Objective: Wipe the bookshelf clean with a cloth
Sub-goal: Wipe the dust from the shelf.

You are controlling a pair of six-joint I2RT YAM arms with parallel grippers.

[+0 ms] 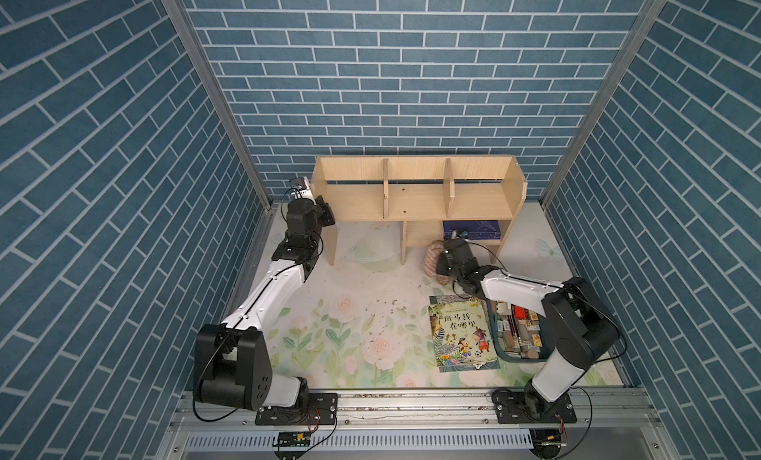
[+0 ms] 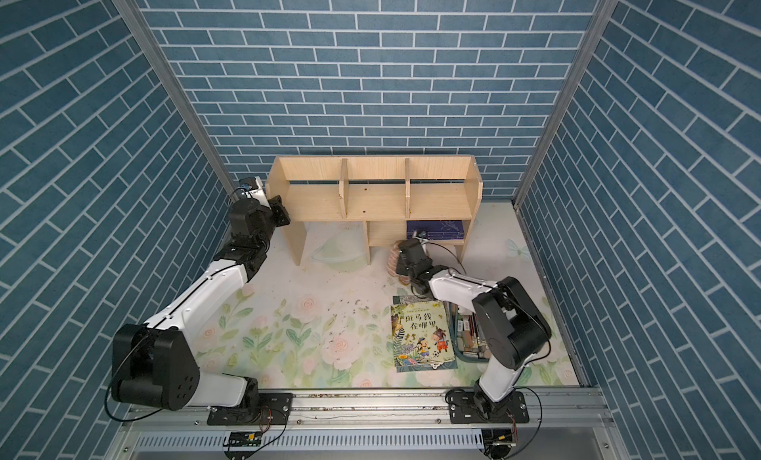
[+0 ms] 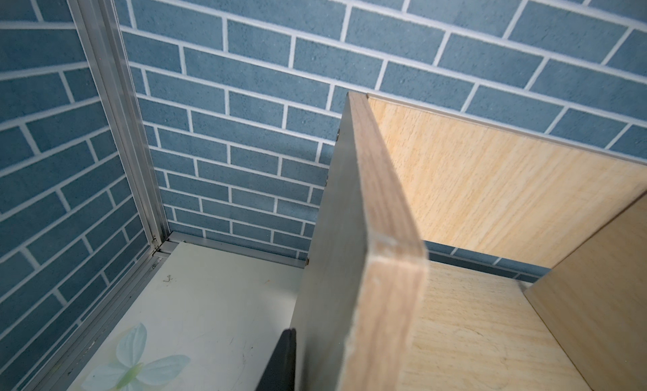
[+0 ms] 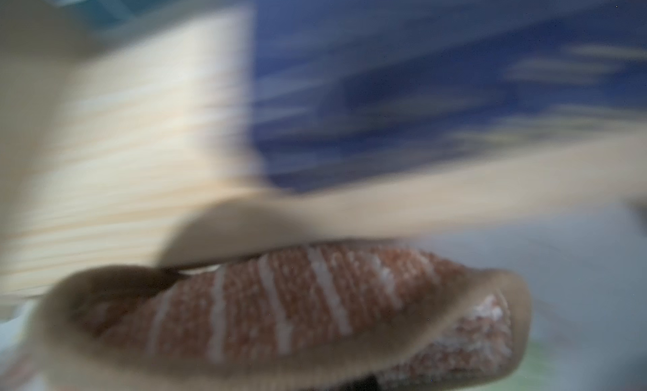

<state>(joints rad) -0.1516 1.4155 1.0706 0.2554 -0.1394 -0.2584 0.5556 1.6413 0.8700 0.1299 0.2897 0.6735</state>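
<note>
a: well, what sits nearest the front rail?
b: a picture book [image 1: 462, 334] lies flat on the floral mat [image 1: 321, 338]. a dark tray [image 1: 521, 357] of small items is just beside it, partly under the right arm. dark crumbs [image 1: 387, 314] are scattered on the mat toward the middle.
a: and the cloth?
b: further in. the cloth [image 1: 431, 261] is bunched up in the right gripper [image 1: 444, 265], whose jaws are closed tight on it. it is just in front of the small lower shelf of the bookshelf [image 1: 416, 202]. the right wrist view is blurred, but the striped cloth [image 4: 297, 301] fills its lower part.
a: where does the bookshelf stand?
b: against the back brick wall [image 1: 370, 87], with a few small dark specks on its middle board. a dark blue box [image 1: 473, 228] lies on the lower shelf.
a: and the left arm?
b: the left gripper [image 1: 325, 213] is at the shelf's left side panel. in the left wrist view one dark finger [image 3: 282, 357] lies against the panel's outer face. the other finger is hidden, so i cannot tell whether it grips the panel.
</note>
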